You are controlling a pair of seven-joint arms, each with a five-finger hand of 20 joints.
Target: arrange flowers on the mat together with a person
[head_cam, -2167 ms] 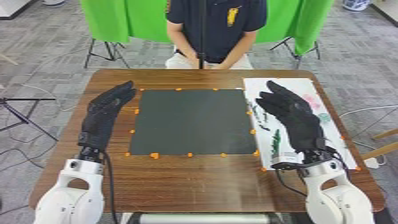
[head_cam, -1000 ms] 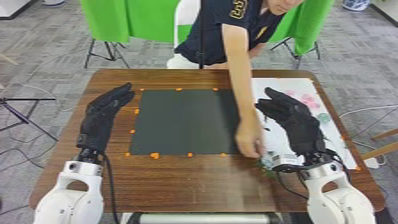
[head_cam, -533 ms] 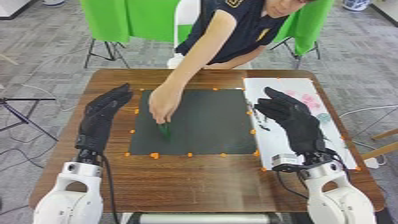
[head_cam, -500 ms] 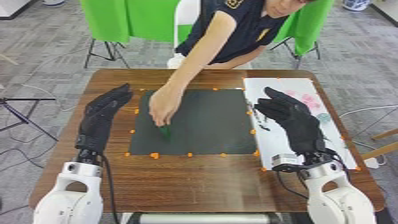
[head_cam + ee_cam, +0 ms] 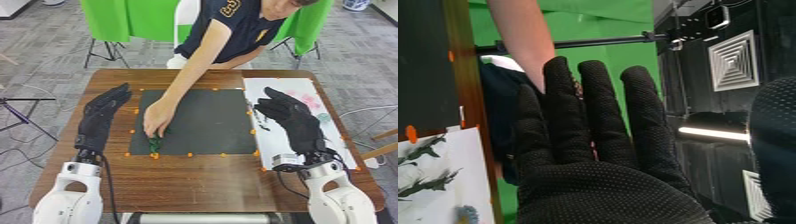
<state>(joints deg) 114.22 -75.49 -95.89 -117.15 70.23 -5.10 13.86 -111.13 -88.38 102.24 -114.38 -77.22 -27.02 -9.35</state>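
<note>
Beginning stage: a person's hand (image 5: 160, 117) sets one sprig (image 5: 155, 144) on the mat (image 5: 209, 120); pink flowers (image 5: 310, 101) await placing; left hand (image 5: 100, 112) and right hand (image 5: 289, 112) open, empty.

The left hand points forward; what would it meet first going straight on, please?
Probably the green curtain beyond the table, though depth is unclear; the left hand looks free until there.

The yellow lettering (image 5: 230, 7) on the person's dark sleeve (image 5: 213, 14) cannot be read.
</note>
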